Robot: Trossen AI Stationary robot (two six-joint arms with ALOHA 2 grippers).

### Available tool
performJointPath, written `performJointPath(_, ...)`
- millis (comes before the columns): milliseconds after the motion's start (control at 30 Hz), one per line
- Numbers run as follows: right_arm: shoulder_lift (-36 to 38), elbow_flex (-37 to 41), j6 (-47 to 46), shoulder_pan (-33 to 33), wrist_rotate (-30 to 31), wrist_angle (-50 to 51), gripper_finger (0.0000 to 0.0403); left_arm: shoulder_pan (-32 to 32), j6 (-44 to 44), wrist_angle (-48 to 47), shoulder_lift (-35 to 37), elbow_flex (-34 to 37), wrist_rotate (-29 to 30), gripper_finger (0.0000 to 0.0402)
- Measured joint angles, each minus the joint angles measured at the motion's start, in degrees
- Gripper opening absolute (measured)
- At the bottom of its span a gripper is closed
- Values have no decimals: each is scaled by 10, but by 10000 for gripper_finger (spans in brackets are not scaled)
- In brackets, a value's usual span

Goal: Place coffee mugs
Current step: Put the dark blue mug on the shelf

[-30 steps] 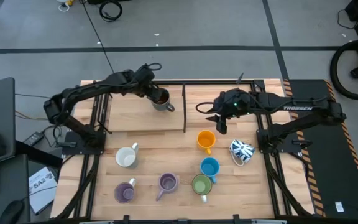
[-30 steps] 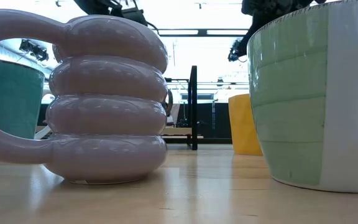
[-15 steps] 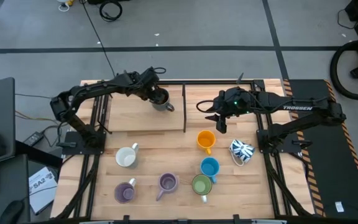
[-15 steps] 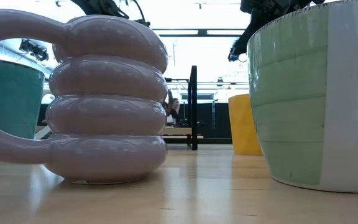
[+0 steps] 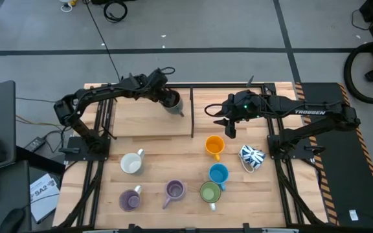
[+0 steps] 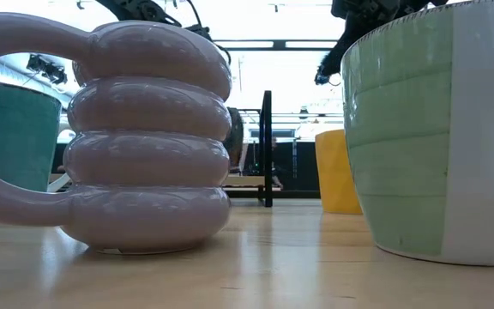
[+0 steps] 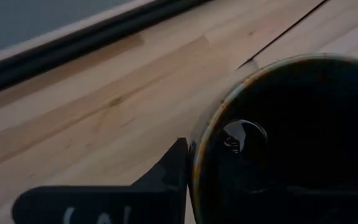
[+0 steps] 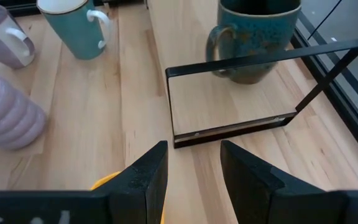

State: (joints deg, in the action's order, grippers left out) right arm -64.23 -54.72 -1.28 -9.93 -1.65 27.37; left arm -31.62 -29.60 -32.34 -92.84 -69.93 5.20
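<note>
The dark grey mug (image 5: 173,103) stands at the far side of the table, just left of a black upright divider (image 5: 192,111). My left gripper (image 5: 166,98) is down on it and shut on it. My right gripper (image 8: 191,180) hangs open above the table beyond the orange mug (image 5: 214,145) and holds nothing. Standing on their bases on the near half are the white mug (image 5: 132,163), two purple mugs (image 5: 130,199) (image 5: 174,189), and the green (image 5: 210,191) and blue (image 5: 218,173) mugs; the blue-patterned (image 5: 252,156) mug lies on its side. My left gripper holds the dark grey mug by its rim (image 7: 199,152), on the side toward the table's left. One finger (image 7: 166,177) lies against the outside of the wall. The other is lost in the dark inside. The fingers slant down from the far left, and the mug's mouth faces up.
The black divider frame (image 8: 260,93) stands between the two grippers, and a black rail (image 7: 73,50) runs along the table's far edge. In the low view the ribbed purple mug (image 6: 144,129) and the green mug (image 6: 436,129) fill the foreground. Bare wood lies left of the dark mug.
My left gripper has moved toward the table's right edge and down over the dark grey mug, so that it now covers the mug's opening. The mug has shifted a little toward the divider. My right arm has kept still.
</note>
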Motion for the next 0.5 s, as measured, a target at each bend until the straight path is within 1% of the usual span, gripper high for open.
performJointPath(100, 0, 0, 0, 0, 0, -11, 153, 0, -4, 7, 0, 1, 1, 49)
performJointPath(400, 0, 0, 0, 0, 0, -23, 154, 0, -9, 88, -1, 0, 0, 52)
performJointPath(500, 0, 0, 0, 0, 0, -23, 154, 0, -10, 94, -12, -1, 0, 53)
